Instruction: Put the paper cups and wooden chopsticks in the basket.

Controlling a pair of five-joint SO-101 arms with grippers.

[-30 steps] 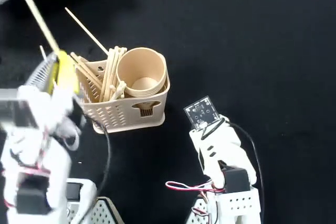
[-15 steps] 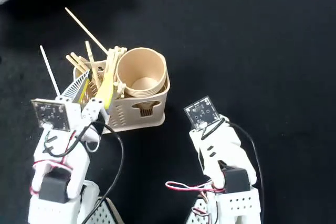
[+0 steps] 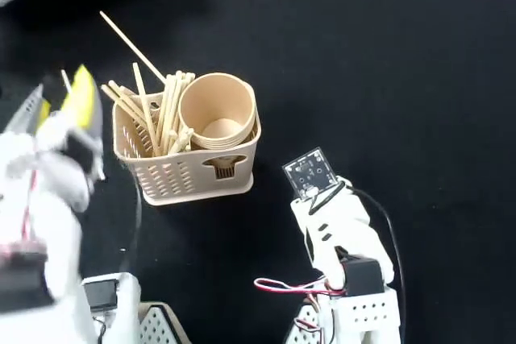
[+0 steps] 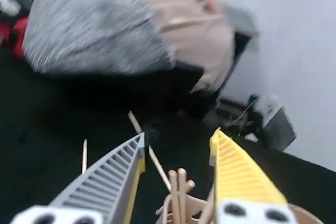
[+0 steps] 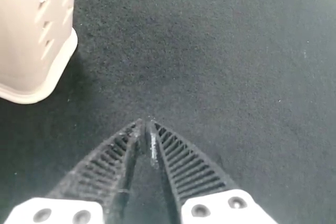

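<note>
Table (image 3: 387,78): black cloth, two robot arms.
Basket (image 3: 185,175): one, tan, on the table.
Paper cups (image 3: 218,102): nested in the basket's right side; I cannot count them.
Chopsticks (image 3: 165,110): a bunch in the left side, too packed to count.
Loose sticks (image 4: 84,156): two, on the table beside the basket.
Left claw (image 4: 177,139): wide open, holding nothing, left of the basket.
Right claw (image 5: 145,124): closed on nothing, right of the basket.

left end effector (image 4: 178,136) spread wide, held high; right end effector (image 5: 147,124) pinched together, low.
</note>
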